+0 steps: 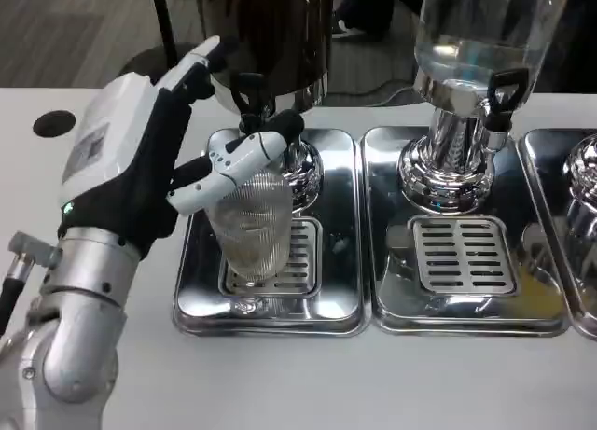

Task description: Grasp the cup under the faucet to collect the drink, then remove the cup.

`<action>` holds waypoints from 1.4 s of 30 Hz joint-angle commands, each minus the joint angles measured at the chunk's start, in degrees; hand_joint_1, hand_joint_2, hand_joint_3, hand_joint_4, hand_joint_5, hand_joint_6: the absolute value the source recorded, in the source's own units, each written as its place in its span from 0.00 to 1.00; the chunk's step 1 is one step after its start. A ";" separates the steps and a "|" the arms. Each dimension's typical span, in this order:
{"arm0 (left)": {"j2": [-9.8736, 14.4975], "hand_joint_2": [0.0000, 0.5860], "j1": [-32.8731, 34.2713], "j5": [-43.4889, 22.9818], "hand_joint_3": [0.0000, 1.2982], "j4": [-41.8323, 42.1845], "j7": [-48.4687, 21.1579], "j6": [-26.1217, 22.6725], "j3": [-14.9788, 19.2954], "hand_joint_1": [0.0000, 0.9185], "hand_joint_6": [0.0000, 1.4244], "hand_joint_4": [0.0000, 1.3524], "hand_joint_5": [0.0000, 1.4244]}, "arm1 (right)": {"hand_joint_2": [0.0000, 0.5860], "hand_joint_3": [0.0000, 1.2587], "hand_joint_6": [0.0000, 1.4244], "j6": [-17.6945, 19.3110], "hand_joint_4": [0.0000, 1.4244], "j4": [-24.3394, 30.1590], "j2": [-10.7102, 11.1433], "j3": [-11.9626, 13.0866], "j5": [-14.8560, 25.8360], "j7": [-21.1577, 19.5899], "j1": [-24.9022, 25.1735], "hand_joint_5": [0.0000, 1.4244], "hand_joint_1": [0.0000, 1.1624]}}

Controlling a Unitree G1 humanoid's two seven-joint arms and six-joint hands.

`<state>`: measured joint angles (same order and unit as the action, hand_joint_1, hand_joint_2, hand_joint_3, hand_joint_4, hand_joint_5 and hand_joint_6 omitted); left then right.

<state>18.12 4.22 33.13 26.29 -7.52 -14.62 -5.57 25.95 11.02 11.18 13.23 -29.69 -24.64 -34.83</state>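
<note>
- Plainly, the ribbed clear cup (250, 227) stands upright on the slotted grate (297, 255) of the left drip tray (201, 299), toward the grate's left edge, below the black tap (248, 102) of the dark dispenser (270, 34).
- It looks like thin clear plastic or glass, empty or nearly so as far as the picture tells, so I judge it light now and heavier once filled.
- The ribbing should give the fingers some purchase, but a smooth, possibly wet wall can slip, and a thin plastic wall would buckle under a hard squeeze.
- The best hold seems to be round the upper half of the wall, below the rim, with pressure from opposite sides and the cup kept vertical.
- The left hand (154, 155) comes in from the tray's left side; its white-and-black fingers (233, 164) are around the black tap handle, above the cup, and whether they touch its wall I cannot tell.
- Whether the thumb bears on the far side is hidden, so I cannot tell if the cup is held or not.
- The tap's spout appears to sit just behind the cup's rim; whether it is centred over the mouth is unclear.
- The clear water dispenser (471, 38) stands on the neighbouring tray (392, 309), well apart from the cup.
</note>
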 commanded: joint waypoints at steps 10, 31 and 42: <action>-0.20 0.20 0.73 -1.31 0.09 -0.55 -0.97 -0.49 -0.28 0.11 0.04 0.05 0.18 | 0.96 0.11 0.00 1.74 0.08 0.32 -0.48 1.08 1.10 -0.17 -0.90 0.04 0.42; -0.03 0.22 3.11 -1.46 0.15 -6.84 0.18 2.43 -0.71 0.11 0.05 0.12 0.20 | 0.96 0.11 0.00 2.44 0.08 0.44 -0.93 1.60 1.60 0.20 -1.18 0.04 0.42; -0.33 0.22 2.04 -0.03 0.24 -4.67 1.45 2.58 -2.15 0.11 0.05 0.18 0.20 | 0.96 0.11 0.00 2.56 0.08 0.19 -1.10 1.76 1.68 0.33 -1.20 0.04 0.42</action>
<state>17.77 6.73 32.46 20.61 -6.12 -13.00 -7.15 27.66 11.04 10.06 14.49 -28.33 -24.61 -35.77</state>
